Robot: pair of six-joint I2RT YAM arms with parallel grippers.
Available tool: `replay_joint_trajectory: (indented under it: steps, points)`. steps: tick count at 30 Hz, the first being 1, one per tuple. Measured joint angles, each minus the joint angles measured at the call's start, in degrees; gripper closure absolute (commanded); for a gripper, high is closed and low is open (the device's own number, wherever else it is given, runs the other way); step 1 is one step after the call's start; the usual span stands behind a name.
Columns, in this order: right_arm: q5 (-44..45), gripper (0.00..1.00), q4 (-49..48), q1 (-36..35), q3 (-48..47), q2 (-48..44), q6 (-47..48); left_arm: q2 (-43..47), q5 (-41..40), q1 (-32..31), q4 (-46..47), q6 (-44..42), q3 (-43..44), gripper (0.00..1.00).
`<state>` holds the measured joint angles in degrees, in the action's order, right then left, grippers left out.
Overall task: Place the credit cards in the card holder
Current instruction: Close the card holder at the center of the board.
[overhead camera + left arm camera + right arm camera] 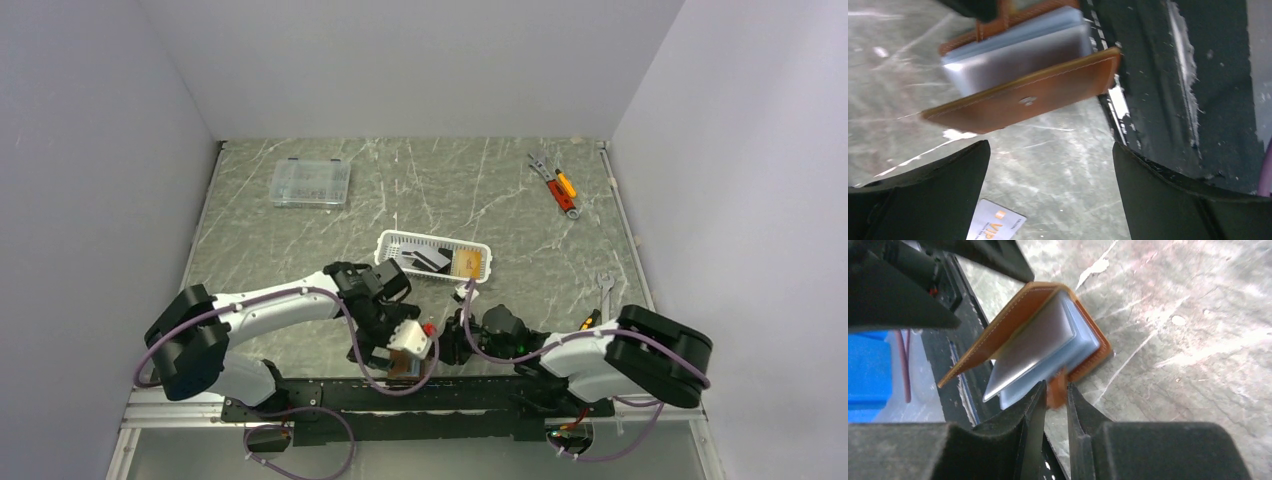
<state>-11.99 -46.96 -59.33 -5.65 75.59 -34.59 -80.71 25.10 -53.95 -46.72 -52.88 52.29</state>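
The brown leather card holder (1013,320) hangs half open, its pale blue sleeves (1048,350) fanned out. My right gripper (1057,392) is shut on its snap tab and holds it above the table's near edge. In the left wrist view the holder (1023,102) is just beyond my left gripper (1050,170), which is open and empty. A grey-white VIP card (995,225) lies flat on the table under the left finger. In the top view black cards (432,258) and an orange-gold card (470,264) lie in the white basket (395,243). Both grippers (400,358) (450,345) meet near the front edge.
A clear compartment box (311,183) sits at the back left. Orange-handled tools (556,185) lie at the back right, and a wrench (604,285) lies at the right. The black base rail (1148,75) runs right beside the holder.
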Motion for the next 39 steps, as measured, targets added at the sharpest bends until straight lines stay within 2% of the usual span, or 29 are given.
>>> replay_joint_trajectory:
  steps: [5,7,11,18,23,28,33,39]
  points:
    - [2.54,0.66,1.97,-0.02,1.88,-7.61,-1.42,-0.02,-1.60,-4.76,-1.18,-0.31,-0.87,0.01]
    - [3.15,0.66,2.05,-0.02,2.78,-9.11,-1.97,0.00,-1.97,-6.05,-1.14,0.96,-0.39,0.01]
    - [4.61,0.59,2.99,-0.02,3.15,-8.96,-2.47,0.00,-3.39,-8.13,0.39,5.79,1.05,0.01]
    - [4.17,0.58,-1.29,-0.02,1.90,0.17,-3.15,-1.73,-7.69,-13.94,4.76,11.54,1.70,0.01]
    - [3.67,0.60,-8.22,0.15,1.70,5.66,-4.24,-3.06,-9.35,-15.91,5.99,12.02,0.52,0.01]
    - [2.64,0.63,-12.55,0.92,3.58,7.10,-5.42,-3.89,-14.01,-17.64,10.21,11.61,-2.80,0.01]
    - [0.07,0.66,-16.61,1.97,3.93,10.10,-6.32,-4.48,-19.89,-17.40,17.51,9.46,-6.45,0.01]
    - [-4.31,0.66,-23.10,4.42,4.50,14.78,-7.96,-3.26,-18.78,-12.92,20.33,7.56,-7.80,0.01]
